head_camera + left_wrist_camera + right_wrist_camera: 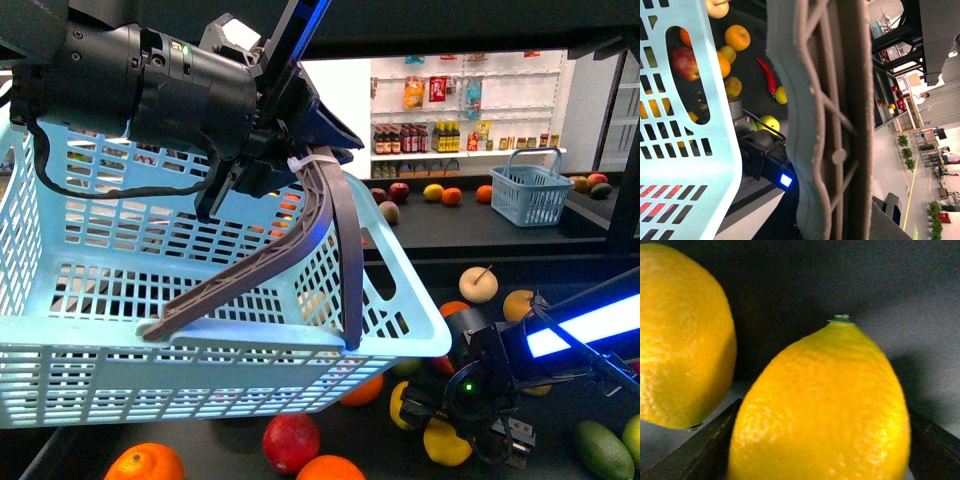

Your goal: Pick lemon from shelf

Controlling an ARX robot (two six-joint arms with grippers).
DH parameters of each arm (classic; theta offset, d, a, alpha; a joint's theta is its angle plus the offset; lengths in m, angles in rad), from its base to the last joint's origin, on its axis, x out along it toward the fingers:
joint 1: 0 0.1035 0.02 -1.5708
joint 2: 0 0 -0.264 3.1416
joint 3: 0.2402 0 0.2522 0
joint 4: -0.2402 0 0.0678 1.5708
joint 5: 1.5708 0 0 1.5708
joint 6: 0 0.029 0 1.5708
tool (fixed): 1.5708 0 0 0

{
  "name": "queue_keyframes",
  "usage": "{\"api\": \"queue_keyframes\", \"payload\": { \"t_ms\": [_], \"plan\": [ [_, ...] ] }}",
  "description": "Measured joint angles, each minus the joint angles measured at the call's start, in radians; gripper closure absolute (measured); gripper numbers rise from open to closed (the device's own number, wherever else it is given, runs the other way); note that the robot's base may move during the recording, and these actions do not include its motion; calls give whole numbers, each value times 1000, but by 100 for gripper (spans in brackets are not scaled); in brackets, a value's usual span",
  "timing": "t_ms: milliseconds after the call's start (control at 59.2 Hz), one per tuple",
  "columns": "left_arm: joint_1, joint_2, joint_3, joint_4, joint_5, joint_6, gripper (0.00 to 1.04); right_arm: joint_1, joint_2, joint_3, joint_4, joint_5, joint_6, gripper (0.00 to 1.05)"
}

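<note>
Lemon [820,405] beside second lemon [680,335]; two total.

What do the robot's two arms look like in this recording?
Left arm: bulky black cylindrical housing, blue light strip, looping black cable. Right arm: black, with a glowing blue-white light strip.
</note>
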Motion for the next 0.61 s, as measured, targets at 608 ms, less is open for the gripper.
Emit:
{"api": "queue_keyframes", "payload": {
  "t_ms": [608],
  "plan": [
    [0, 0, 0, 0, 0, 0, 94, -173, -569, -674, 330, -26, -212, 34]
  ]
}}
